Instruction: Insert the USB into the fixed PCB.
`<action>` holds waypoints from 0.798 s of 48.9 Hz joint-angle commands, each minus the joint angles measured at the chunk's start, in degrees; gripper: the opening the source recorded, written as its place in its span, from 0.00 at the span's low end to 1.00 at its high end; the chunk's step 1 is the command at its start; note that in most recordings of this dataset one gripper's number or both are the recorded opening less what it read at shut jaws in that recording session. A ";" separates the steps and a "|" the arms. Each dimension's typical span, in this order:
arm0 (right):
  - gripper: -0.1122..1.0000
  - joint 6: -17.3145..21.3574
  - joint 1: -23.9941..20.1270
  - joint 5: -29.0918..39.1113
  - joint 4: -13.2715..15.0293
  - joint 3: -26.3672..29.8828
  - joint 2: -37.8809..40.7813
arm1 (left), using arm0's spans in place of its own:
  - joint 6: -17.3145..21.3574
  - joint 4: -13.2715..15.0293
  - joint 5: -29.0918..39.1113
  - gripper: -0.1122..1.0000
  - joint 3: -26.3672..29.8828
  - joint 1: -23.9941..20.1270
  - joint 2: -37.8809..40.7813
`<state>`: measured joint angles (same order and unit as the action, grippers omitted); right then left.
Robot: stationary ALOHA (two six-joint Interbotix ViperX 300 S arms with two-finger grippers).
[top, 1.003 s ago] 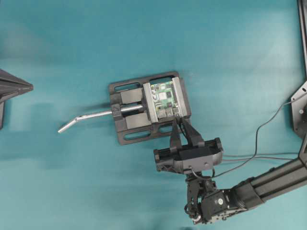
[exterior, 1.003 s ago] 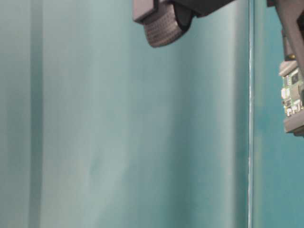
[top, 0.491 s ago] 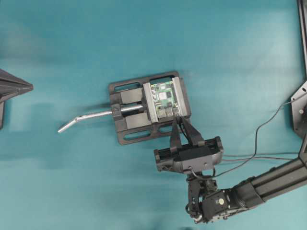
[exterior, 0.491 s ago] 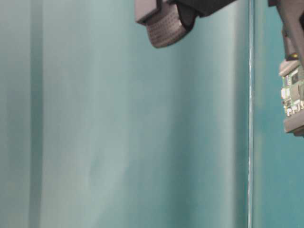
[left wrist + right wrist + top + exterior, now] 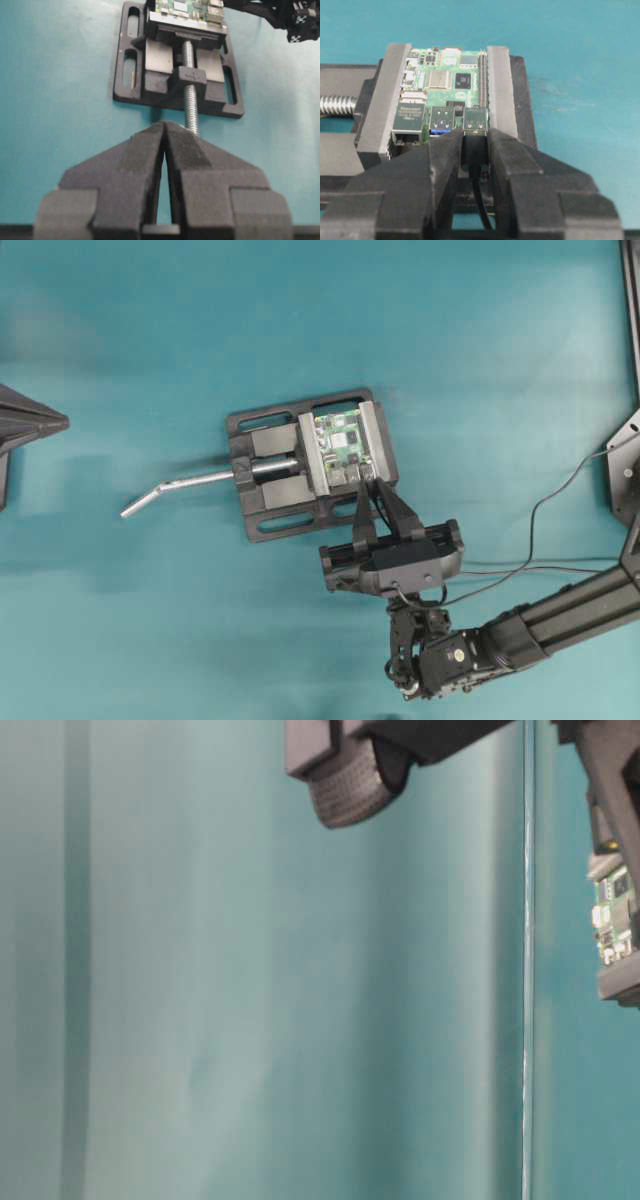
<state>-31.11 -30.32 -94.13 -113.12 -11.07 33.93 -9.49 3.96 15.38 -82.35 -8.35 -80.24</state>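
Note:
The green fixed PCB [image 5: 341, 446] sits clamped in a black vise [image 5: 272, 468]. It also shows in the right wrist view [image 5: 445, 82], the left wrist view [image 5: 186, 7] and the table-level view [image 5: 614, 915]. My right gripper [image 5: 373, 496] [image 5: 474, 145] is shut on the black USB plug [image 5: 474, 149], whose front end meets the PCB's right-hand silver port [image 5: 475, 120]. The silver tip is hidden. Its thin cable [image 5: 480, 202] trails back between the fingers. My left gripper [image 5: 66, 422] [image 5: 164, 126] is shut and empty, far left of the vise.
The vise's silver bent handle [image 5: 168, 486] sticks out left toward my left gripper, and its screw [image 5: 189, 85] shows in the left wrist view. Thin black wires [image 5: 540, 515] run along the right arm. Teal table surface surrounds the vise.
My right gripper has edged slightly toward the PCB with the USB plug in it. The left gripper and vise have not moved.

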 commanded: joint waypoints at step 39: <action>0.29 2.72 0.18 -0.70 -1.85 1.41 -1.76 | -0.26 -0.18 -0.26 0.15 0.79 0.00 0.44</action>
<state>-28.21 -30.15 -94.13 -114.79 -10.37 33.93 -9.58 3.96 15.38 -82.35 -8.26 -80.24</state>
